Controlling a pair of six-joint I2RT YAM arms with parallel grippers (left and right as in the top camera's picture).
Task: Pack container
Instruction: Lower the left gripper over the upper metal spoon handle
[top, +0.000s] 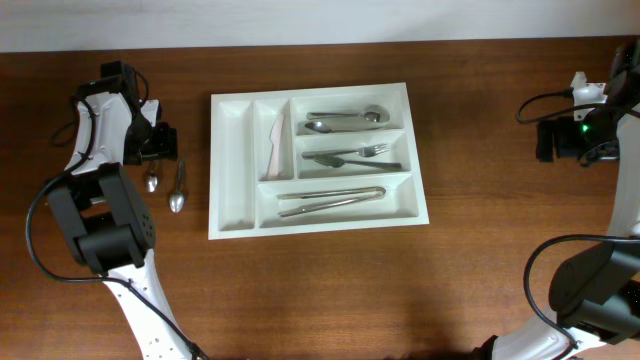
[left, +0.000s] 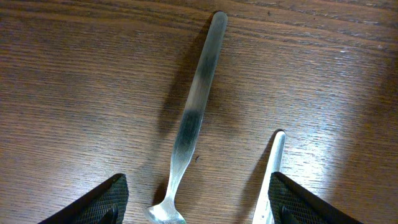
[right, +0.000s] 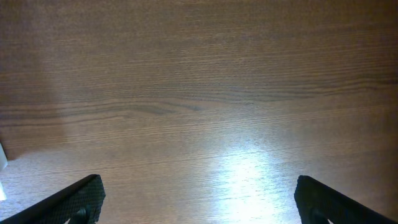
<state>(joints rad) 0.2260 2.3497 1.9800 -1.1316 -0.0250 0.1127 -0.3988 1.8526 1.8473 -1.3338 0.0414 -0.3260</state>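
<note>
Dark wooden counter (top: 320, 290) carries our white container (top: 235, 165) at centre, cutlery (top: 345, 120) sorted inside. At nine o'clock our left tool (left: 198, 202) hangs released above one spoon (left: 193, 112) beside another spoon (left: 273, 162); we judge it is aligning a pick. Our right tool (right: 199, 202), three o'clock, sits released, parked aside.

The left gripper (top: 158, 142) is hovering, jaws apart, by the left edge of the desk (top: 320, 290); the right gripper (top: 556, 140) is gaping wide by its right edge.

Overhead looks straight down; only left wrist camera hugs tabletop (top: 320, 290).
</note>
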